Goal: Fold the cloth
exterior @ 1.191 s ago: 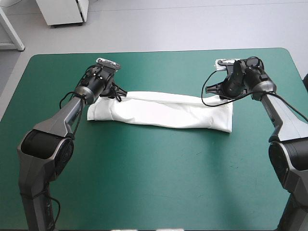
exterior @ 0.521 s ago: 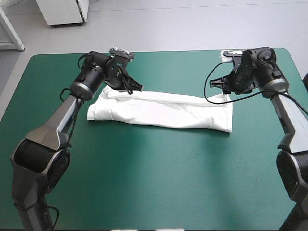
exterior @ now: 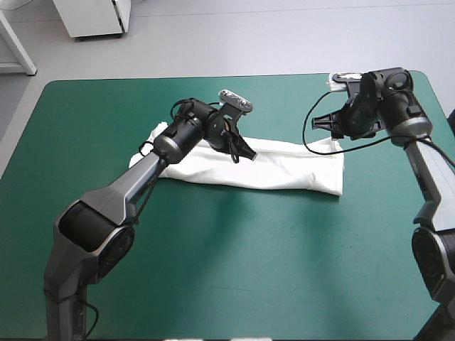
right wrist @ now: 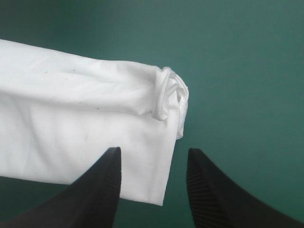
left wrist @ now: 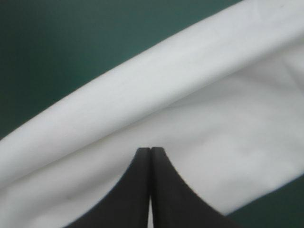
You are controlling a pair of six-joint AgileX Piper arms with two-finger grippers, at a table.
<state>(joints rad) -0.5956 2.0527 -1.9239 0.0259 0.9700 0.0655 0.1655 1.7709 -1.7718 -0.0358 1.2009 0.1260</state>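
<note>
The white T-shirt lies as a long folded strip across the middle of the table. My left gripper hangs over its far edge near the middle. In the left wrist view the gripper is closed to a point above the T-shirt, which fills the view with a fold band ahead; it is shut on nothing. My right gripper hovers by the strip's right end. Seen from its wrist, the gripper is open, and the T-shirt's end edge lies below the gap, not gripped.
Bare teal-green cover stretches from the strip to the near edge. The table's far edge runs close behind both grippers, and the right edge is near the right arm.
The left gripper left the strip's far left corner and closed as it swung right along the far edge to near the middle. The right gripper rose slightly off the right end and opened wider.
</note>
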